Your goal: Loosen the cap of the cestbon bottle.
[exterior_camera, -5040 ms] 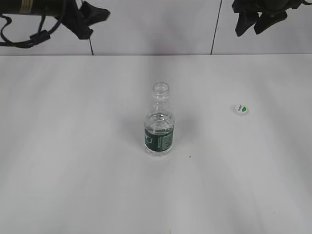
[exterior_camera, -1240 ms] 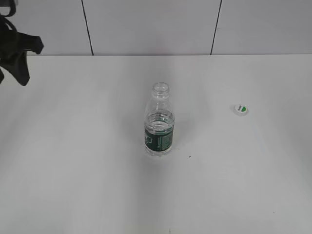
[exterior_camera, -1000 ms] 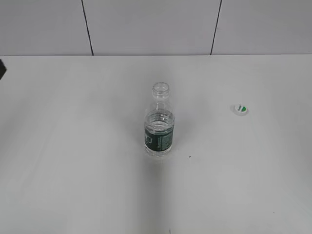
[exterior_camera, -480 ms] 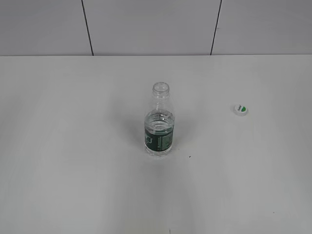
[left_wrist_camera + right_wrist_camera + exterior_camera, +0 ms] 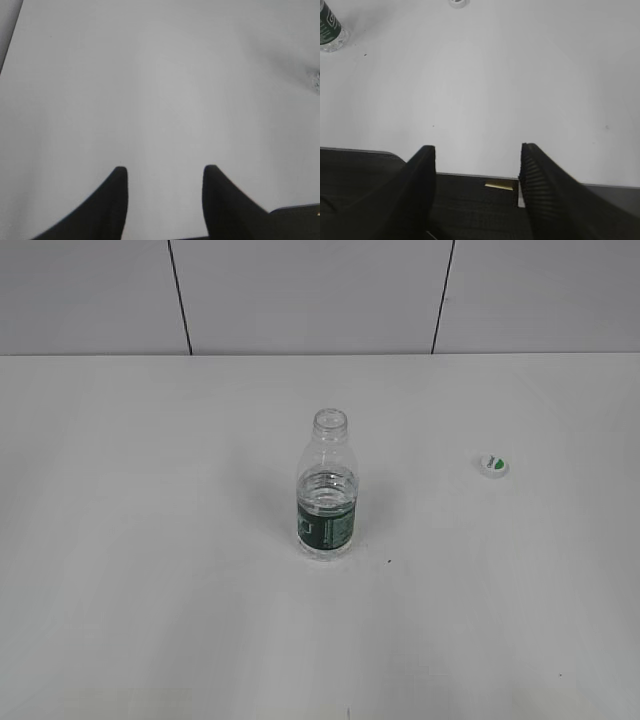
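The cestbon bottle stands upright in the middle of the white table, its mouth uncovered, with a dark green label round its lower body. The cap, white with a green patch, lies by itself on the table to the bottle's right. Neither arm shows in the exterior view. In the left wrist view my left gripper is open over bare table, empty. My right gripper is open and empty near the table's front edge; its view has the bottle far off at top left and the cap at the top edge.
A pale tiled wall with dark seams rises behind the table. The dark front edge of the table lies under my right gripper. A tiny dark speck marks the tabletop right of the bottle.
My left gripper, seen at the exterior view's left edge earlier, has slid out of that view. Bottle and cap have not moved.
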Robot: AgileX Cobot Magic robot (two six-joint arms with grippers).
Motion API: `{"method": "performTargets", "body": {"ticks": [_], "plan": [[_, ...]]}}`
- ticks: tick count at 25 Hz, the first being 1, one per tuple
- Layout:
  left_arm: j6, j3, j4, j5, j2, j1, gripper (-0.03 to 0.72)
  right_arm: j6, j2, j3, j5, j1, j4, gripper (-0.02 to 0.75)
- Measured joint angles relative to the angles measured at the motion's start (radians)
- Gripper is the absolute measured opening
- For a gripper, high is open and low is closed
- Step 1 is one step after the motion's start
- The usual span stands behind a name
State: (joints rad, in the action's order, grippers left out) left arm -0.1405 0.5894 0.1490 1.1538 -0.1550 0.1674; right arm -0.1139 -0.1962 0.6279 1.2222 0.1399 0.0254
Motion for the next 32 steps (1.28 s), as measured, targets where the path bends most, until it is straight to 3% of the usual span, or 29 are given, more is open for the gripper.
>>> {"method": "performTargets", "body": {"ticks": [11, 18, 32], "plan": [[0.001, -0.041, -0.016, -0.025, 0.161, 0.000, 0.298, -0.028, 0.200, -0.092, -0.090, 0.000, -0.004, 0.414], [0.024, -0.069, -0.063, -0.077, 0.162, 0.001, 0.251, -0.028, 0.203, -0.109, -0.123, 0.000, -0.004, 0.412], [0.026, -0.069, -0.071, -0.082, 0.162, -0.002, 0.245, -0.028, 0.203, -0.111, -0.127, -0.008, -0.007, 0.412]]}}
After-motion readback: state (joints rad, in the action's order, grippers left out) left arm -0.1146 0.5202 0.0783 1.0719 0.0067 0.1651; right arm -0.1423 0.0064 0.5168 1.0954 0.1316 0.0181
